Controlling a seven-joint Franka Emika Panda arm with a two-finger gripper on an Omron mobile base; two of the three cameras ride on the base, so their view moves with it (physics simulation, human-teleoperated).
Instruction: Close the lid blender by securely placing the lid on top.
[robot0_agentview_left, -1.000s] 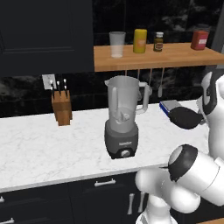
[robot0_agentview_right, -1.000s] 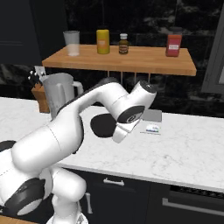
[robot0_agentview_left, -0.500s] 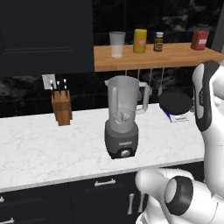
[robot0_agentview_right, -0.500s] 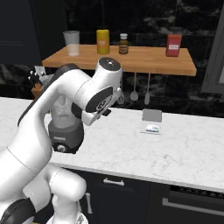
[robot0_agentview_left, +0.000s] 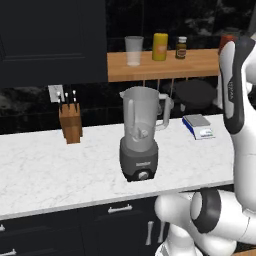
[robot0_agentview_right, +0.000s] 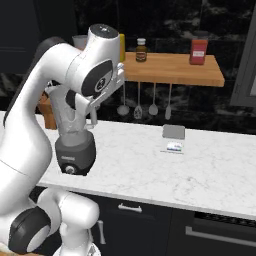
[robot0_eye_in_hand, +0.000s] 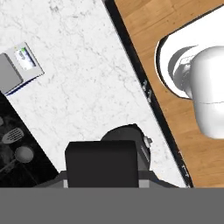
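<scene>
Lid (robot0_agentview_left: 194, 93) half hidden behind arm, gripped by closed end effector; blender (robot0_agentview_left: 140, 132) open-topped.

In the right base view, the white arm crosses in front of the blender (robot0_agentview_right: 74, 145), hiding part of its jar; the dark base and knob stay visible. A knife block (robot0_agentview_right: 47, 112) behind it shows as a brown sliver. In the hand view, a black block, apparently the lid (robot0_eye_in_hand: 101, 164), covers the jaws, so their grip cannot be seen directly, and it hides most of the blender beneath it. In the left base view, the arm cuts off a red container (robot0_agentview_left: 226, 41) on the shelf (robot0_agentview_left: 150, 67), and the jar labels are too small to read.
</scene>
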